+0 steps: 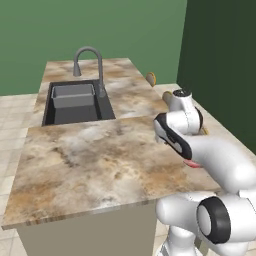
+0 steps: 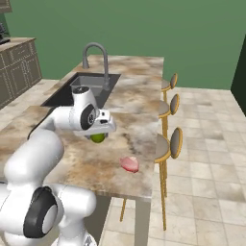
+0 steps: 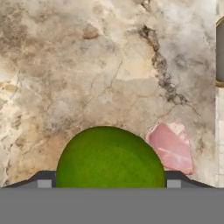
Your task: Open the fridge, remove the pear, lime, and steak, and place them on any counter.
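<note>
My gripper (image 2: 98,136) pinches the smooth round lime (image 3: 110,158) over the marbled counter (image 1: 75,165); the flat pink steak (image 2: 129,164) lies by its stool-side edge.

Marbled surface (image 2: 139,96) stretching away toward a green wall, with dark sink (image 2: 72,89) and curved grey tap (image 2: 96,55) at the far end. White arm (image 2: 43,144) bent low over the near part, claw (image 2: 98,135) pointing down at the stone. Lime (image 2: 98,138) tucked under the claw, seemingly between its fingers, though mostly hidden. Steak (image 2: 129,164) lying flat near the right edge, apart from the lime. Three round-backed stools (image 2: 169,144) lined along the right side.
</note>
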Controlling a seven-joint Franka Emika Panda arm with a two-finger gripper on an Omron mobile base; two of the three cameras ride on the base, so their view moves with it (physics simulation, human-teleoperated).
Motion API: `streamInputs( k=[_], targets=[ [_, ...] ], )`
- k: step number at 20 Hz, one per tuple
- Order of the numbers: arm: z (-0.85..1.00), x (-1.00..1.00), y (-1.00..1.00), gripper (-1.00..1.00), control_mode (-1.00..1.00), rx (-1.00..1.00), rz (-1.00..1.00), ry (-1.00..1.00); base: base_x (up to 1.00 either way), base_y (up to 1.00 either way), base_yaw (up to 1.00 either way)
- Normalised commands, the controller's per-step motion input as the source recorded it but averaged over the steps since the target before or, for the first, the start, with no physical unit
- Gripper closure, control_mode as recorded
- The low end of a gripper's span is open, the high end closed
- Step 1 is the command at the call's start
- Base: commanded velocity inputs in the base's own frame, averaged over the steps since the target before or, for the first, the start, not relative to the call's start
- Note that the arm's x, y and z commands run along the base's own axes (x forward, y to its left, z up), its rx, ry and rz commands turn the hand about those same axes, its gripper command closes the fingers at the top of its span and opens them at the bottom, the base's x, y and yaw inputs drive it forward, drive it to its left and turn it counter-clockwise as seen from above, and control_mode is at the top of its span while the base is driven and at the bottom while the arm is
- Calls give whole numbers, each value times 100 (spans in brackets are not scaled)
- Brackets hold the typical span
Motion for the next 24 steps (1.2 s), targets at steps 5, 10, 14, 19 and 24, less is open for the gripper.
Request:
streamInputs(
  k=[5,10,14,19,24],
  targets=[
    [-70,51,-2,100,-100,0,12,8,0,0,0],
    [-51,26,0,100,-100,0,8,6,0,0,0],
    [-46,6,0,100,-100,0,3,10,0,0,0],
    [-43,6,0,100,-100,0,0,9,0,0,0],
    [-9,3,0,-100,-100,0,0,3,0,0,0]
  ],
)
